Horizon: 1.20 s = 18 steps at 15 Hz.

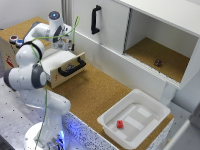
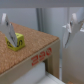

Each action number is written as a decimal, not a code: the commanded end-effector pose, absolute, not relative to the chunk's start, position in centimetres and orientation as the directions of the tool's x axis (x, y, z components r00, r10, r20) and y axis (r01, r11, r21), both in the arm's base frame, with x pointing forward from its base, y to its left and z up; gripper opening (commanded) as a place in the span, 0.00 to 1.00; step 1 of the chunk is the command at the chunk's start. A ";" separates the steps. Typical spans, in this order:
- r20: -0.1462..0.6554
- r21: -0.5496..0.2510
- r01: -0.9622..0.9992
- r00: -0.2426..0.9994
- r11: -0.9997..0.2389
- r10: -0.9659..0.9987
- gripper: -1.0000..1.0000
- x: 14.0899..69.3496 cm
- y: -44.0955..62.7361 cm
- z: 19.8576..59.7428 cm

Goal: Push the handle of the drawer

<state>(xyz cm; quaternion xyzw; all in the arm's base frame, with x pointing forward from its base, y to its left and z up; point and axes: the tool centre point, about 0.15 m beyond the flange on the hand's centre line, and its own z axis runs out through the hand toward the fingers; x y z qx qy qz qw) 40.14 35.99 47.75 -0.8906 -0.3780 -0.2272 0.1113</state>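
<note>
Nearest in the exterior view we see the white robot arm (image 1: 35,75) on its base at the bench edge, bent up and over the box. Just past it, toward the exterior view's right, a white bin (image 1: 132,122) sits at the near corner of the cork counter (image 1: 92,92), with a small red block (image 1: 120,124) lying inside it.

Open cork runs between the bin and the drawer (image 1: 62,67), so the room in front of the drawer face is free. The drawer stands pulled out from its box, and its black handle (image 1: 71,67) faces the open cork. The gripper (image 1: 64,44) hangs above the drawer's back part, apart from the handle. In the wrist view its two fingers (image 2: 9,27) stand wide apart with nothing between them.

Farther back stands the white cabinet (image 1: 150,30), with a black vertical pull (image 1: 95,20) on its closed door and an open compartment with a cork floor. A small dark object (image 1: 158,63) rests on that floor.

The wrist view shows red figures (image 2: 41,58) on the box edge; they look like "290", though blur leaves us unsure. It also shows a small yellow-green cube (image 2: 18,40) on the cork top, just beside one finger. In the exterior view, the arm covers that spot.
</note>
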 end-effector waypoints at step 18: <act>0.015 0.028 0.999 -0.034 0.034 0.999 1.00 43.9 49.8 44.4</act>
